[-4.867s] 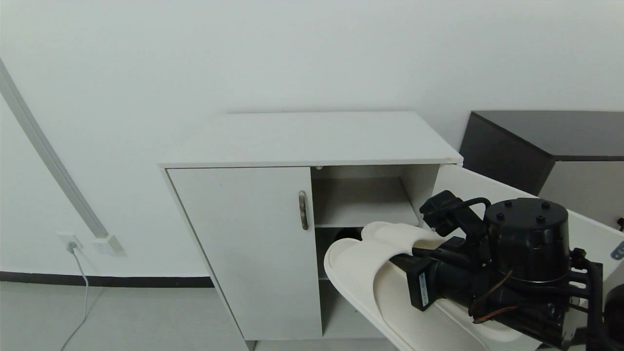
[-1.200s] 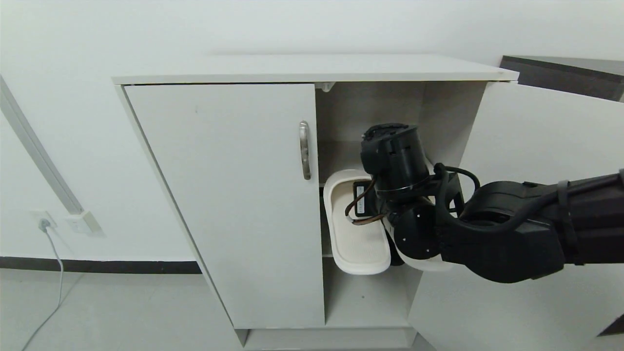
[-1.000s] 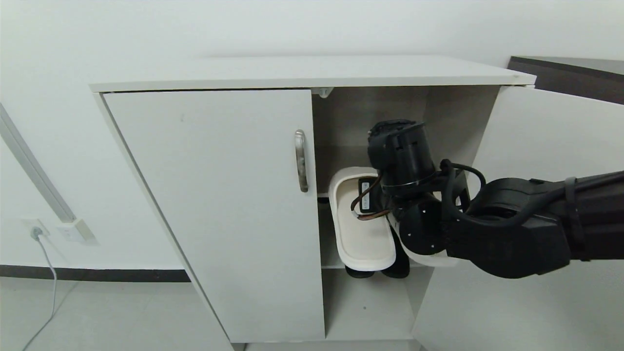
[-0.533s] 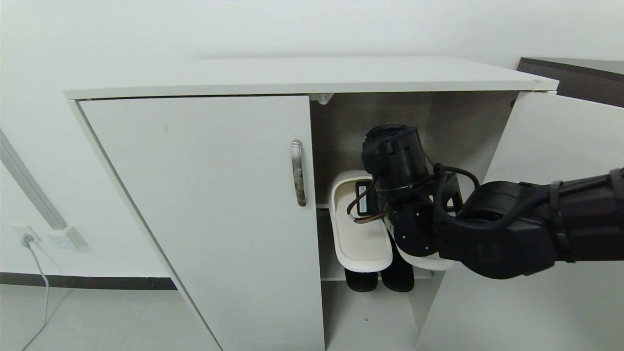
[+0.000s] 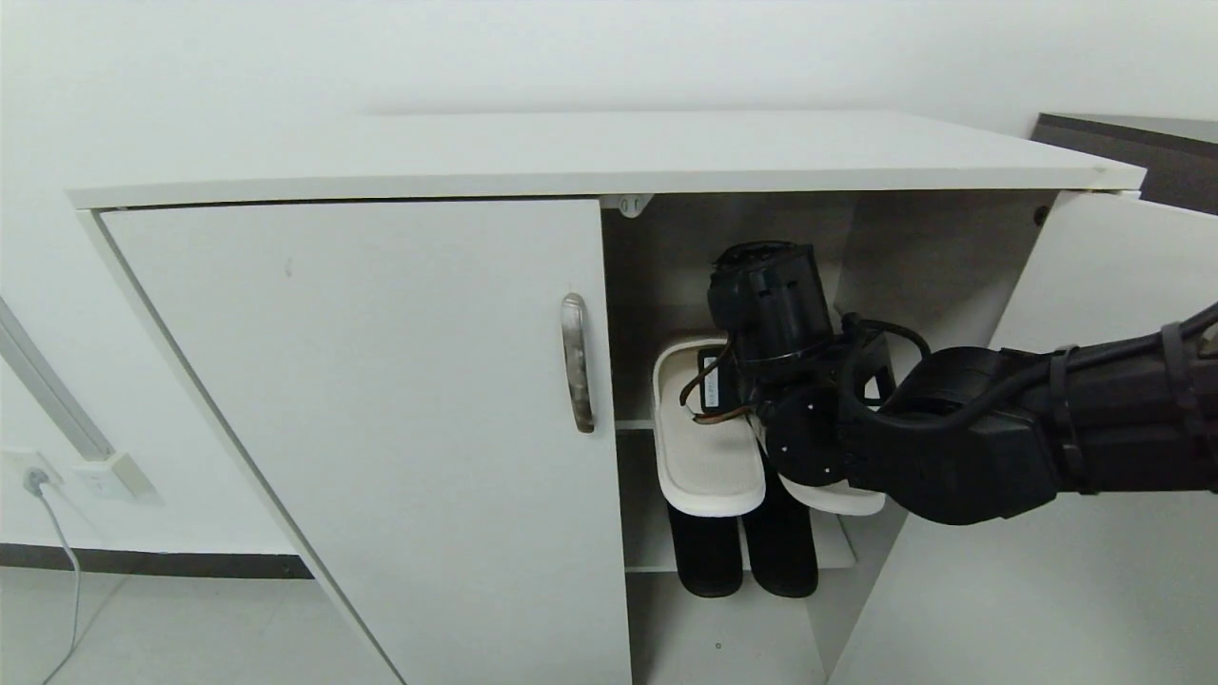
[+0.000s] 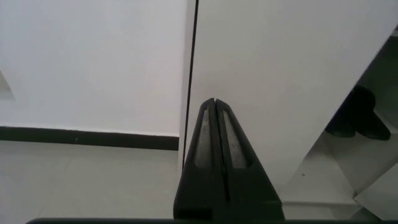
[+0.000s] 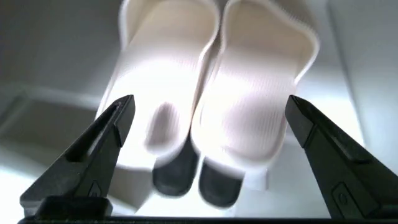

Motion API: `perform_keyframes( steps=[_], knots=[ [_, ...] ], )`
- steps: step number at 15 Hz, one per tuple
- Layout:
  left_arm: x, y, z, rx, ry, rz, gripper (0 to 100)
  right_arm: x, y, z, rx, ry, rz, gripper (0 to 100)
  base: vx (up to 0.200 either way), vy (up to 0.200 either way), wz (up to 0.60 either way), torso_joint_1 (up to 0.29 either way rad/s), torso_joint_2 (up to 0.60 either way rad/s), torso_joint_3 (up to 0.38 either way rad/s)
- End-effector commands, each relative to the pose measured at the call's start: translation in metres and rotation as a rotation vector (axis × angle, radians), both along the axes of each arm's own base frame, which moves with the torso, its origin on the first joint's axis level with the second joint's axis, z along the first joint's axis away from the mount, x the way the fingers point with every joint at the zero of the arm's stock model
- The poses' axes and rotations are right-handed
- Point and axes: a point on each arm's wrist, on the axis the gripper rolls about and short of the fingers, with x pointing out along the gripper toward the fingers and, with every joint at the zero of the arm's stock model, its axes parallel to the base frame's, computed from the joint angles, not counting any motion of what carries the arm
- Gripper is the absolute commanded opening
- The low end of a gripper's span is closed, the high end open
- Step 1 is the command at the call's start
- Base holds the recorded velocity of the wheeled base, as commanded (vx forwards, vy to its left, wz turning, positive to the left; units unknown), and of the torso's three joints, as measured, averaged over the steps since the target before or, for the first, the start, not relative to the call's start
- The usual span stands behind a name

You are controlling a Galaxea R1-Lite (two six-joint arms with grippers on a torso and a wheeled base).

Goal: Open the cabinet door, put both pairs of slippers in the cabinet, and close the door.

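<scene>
The white cabinet [image 5: 571,152] has its right door [image 5: 1094,314] swung open and its left door [image 5: 362,400] shut. A pair of white slippers [image 5: 709,466] [image 7: 205,81] lies at the middle shelf, heels jutting out past the front edge. A black pair [image 5: 742,557] [image 7: 193,177] sits below on the lower shelf. My right gripper [image 7: 209,102] is inside the opening, closed on the white pair. My left gripper [image 6: 215,102] is shut on nothing, low in front of the shut door; the black slippers [image 6: 357,118] show beyond it.
A metal handle [image 5: 574,362] runs down the left door's edge. A dark cabinet [image 5: 1132,143] stands to the right behind the open door. A wall socket with a cable [image 5: 33,480] is low on the left wall.
The head camera has moved closer, so the cabinet looks larger. My right arm carried the white slippers from outside into the cabinet opening; the black pair has come into sight below.
</scene>
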Motion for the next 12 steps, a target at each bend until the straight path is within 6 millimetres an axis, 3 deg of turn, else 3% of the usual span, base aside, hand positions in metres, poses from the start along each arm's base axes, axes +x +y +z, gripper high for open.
perform_keyframes(
  steps=[1,4,12],
  knots=[
    [0.0,0.0,0.0,-0.001,-0.002,0.002,0,0.002,0.002,-0.002,-0.001,0.002,0.0,0,0.0,0.0,0.0,0.0,0.0,0.0],
    [0.0,0.0,0.0,-0.001,-0.002,0.002,0,0.007,0.003,-0.005,-0.007,0.008,0.008,0,0.0,0.0,0.0,0.0,0.0,0.0],
    [0.0,0.0,0.0,-0.004,-0.002,0.002,0,0.056,0.004,0.003,-0.017,-0.035,0.006,0,0.0,0.0,0.0,0.0,0.0,0.0]
  ],
)
